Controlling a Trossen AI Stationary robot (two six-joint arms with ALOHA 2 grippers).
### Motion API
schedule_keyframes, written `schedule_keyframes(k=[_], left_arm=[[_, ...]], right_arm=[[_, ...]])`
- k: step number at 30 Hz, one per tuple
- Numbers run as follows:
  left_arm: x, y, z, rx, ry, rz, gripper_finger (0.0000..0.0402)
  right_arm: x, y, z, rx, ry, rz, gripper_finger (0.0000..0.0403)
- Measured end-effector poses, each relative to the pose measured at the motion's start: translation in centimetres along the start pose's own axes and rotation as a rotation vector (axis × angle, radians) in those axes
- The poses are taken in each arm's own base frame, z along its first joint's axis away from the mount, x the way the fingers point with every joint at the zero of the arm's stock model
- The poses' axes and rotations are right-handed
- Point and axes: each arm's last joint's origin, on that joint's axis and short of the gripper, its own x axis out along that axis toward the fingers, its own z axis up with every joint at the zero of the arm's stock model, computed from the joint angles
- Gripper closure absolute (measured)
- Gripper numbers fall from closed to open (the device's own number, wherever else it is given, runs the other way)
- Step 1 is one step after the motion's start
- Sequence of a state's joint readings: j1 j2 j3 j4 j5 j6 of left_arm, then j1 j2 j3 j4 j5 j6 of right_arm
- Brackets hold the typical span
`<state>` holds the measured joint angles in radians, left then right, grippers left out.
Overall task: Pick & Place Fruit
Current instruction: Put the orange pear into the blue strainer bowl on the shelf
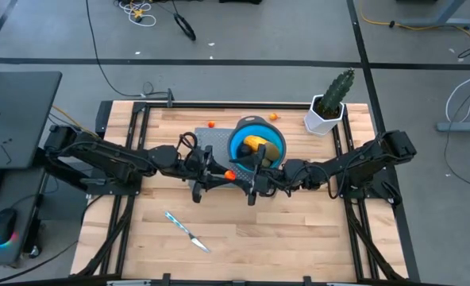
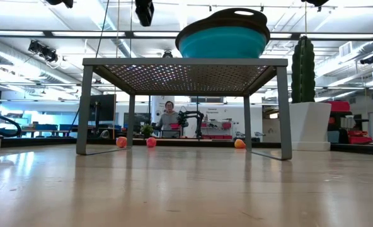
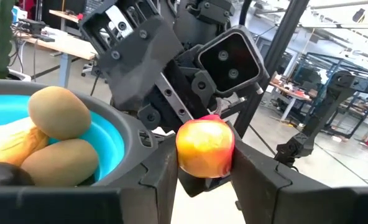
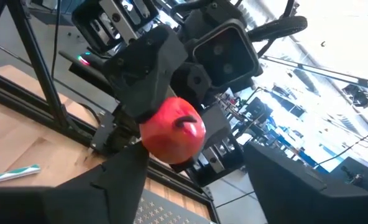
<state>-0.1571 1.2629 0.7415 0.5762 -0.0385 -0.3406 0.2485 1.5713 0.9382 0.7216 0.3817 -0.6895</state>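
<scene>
A small red-and-yellow apple-like fruit (image 3: pixel 205 148) hangs in the air beside the blue bowl (image 1: pixel 255 143), with my left gripper (image 3: pixel 206 180) shut on it. In the high view the fruit (image 1: pixel 230 174) shows between my left gripper (image 1: pixel 217 173) and my right gripper (image 1: pixel 249 183). My right gripper (image 4: pixel 196 180) faces it from the other side, open, with a finger on either side of the red fruit (image 4: pixel 171 129). The bowl (image 3: pixel 103 134) holds two olive-brown ovals (image 3: pixel 59 111) and a yellow-orange oval (image 1: pixel 254 143). My left gripper pinches the fruit by its two opposite sides (image 3: pixel 183 163) between its two fingers, which come level from the table's left. The fruit is lifted clear, next to the bowl's rim. Whether a finger (image 4: pixel 125 174) of my right gripper touches the fruit, I cannot tell.
The bowl sits on a grey perforated stand (image 2: pixel 186 69). Small orange and red pieces (image 2: pixel 151 142) lie on the table behind it. A blue-handled knife (image 1: pixel 187 230) lies toward the near edge. A cactus in a white pot (image 1: pixel 328 107) stands at the far right.
</scene>
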Motion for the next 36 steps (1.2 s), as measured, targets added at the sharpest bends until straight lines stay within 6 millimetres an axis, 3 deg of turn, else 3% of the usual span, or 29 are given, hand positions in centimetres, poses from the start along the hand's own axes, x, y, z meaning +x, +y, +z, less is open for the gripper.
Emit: schedule_keyframes(k=[10, 36], left_arm=[[0.0, 0.06, 0.02, 0.033, -0.007, 0.022, 0.026], [-0.01, 0.18, -0.27, 0.043, 0.024, 0.032, 0.0239]], right_arm=[[-0.01, 0.14, 0.07, 0.0, -0.032, 0.04, 0.0197], [-0.03, 0.0, -0.09, 0.017, 0.027, -0.026, 0.0201]])
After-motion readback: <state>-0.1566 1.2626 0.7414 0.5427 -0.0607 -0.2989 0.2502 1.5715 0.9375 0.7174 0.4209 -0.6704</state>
